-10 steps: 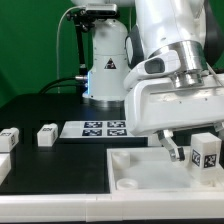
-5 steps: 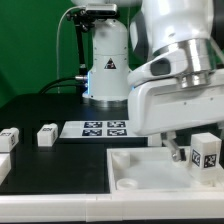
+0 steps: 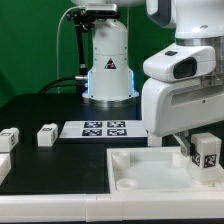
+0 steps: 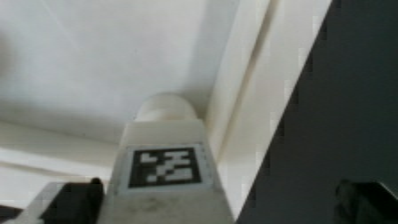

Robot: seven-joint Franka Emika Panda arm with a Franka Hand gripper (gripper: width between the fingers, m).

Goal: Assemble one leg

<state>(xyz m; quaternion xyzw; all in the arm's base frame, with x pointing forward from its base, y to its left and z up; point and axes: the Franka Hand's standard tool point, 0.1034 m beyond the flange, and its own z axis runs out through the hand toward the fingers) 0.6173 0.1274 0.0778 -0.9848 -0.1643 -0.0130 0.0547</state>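
Small white plastic block-shaped leg (image 3: pixel 206 152) w/ tag stands upright in the big white tray-like piece's (image 3: pixel 135 170) corner – pincer (image 4: pixel 217 197) wide, straddling it, gripping nothing. Seating looks near done; release/check left.

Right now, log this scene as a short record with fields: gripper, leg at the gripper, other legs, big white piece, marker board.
gripper: gripper open, jaws spread either side of a leg, not closed on it
leg at gripper: leg upright on the tabletop piece, tag facing the camera
other legs: two spare legs on the black table, toward the exterior view's left
big white piece: tabletop piece lying flat, recessed corner visible
marker board: marker board flat on the table near the arm's base
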